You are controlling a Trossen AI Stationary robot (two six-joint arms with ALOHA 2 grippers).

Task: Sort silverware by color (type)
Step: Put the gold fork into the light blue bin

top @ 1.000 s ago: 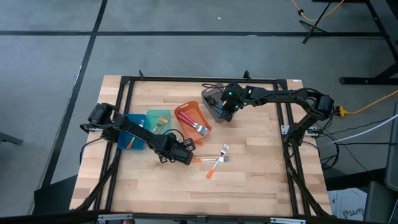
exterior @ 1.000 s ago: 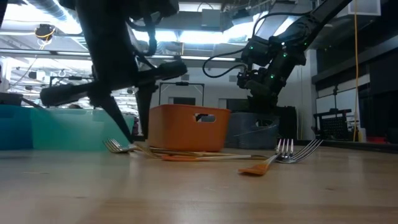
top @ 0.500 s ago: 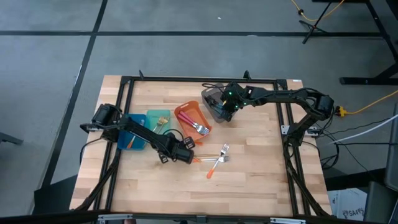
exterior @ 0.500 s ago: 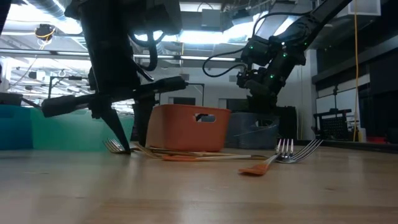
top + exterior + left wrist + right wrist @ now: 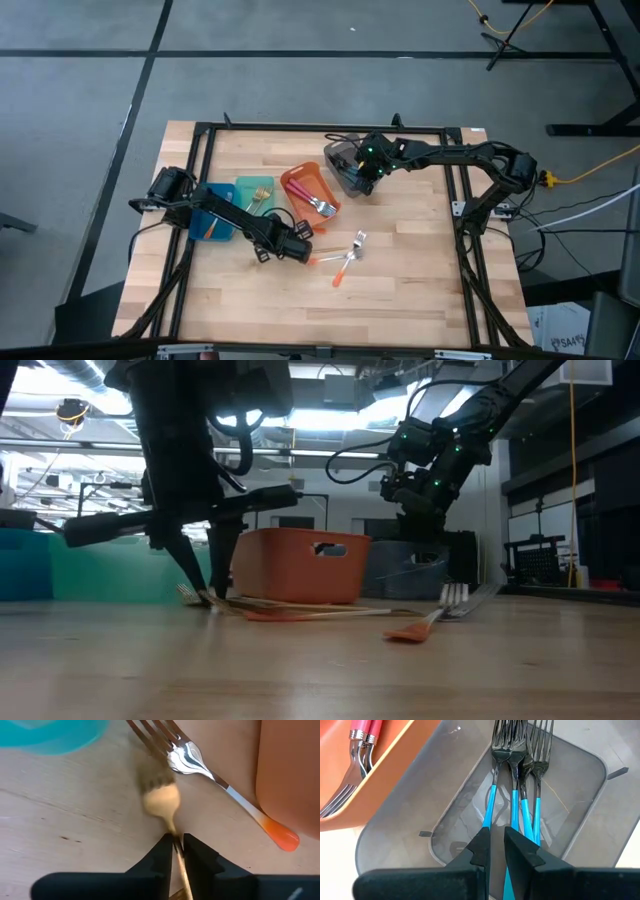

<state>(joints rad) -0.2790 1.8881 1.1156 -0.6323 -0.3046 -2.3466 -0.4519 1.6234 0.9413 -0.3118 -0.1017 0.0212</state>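
Observation:
Several forks lie crossed on the wooden table (image 5: 400,290). Among them are a gold fork (image 5: 160,800) and orange-handled forks (image 5: 345,262) (image 5: 225,787). My left gripper (image 5: 306,256) (image 5: 208,598) stands on the table at the left end of this pile, shut on the gold fork. My right gripper (image 5: 368,185) (image 5: 497,837) hangs over the grey bin (image 5: 340,160), nearly shut and empty. Blue-handled forks lie in the bin. My left gripper pinches the gold fork's thin neck (image 5: 173,831), just behind the head, between its two fingers (image 5: 162,851). The fingers come steeply from above and lie across the fork. The fork lies flat on the table. My right gripper holds nothing between its two fingers, slanting down from the near side.
Four bins stand in a row at the far side: blue (image 5: 205,225), teal (image 5: 248,185) with a gold utensil, orange (image 5: 298,180) with pink-handled forks (image 5: 362,730), and grey. A black frame (image 5: 460,200) borders the table. Bare wood lies toward the near edge.
My left gripper has sunk a little onto the table, and its fingers have shut around the gold fork's neck. The fork heads at the right end of the pile have shifted and lie lower than before. My right gripper has kept still.

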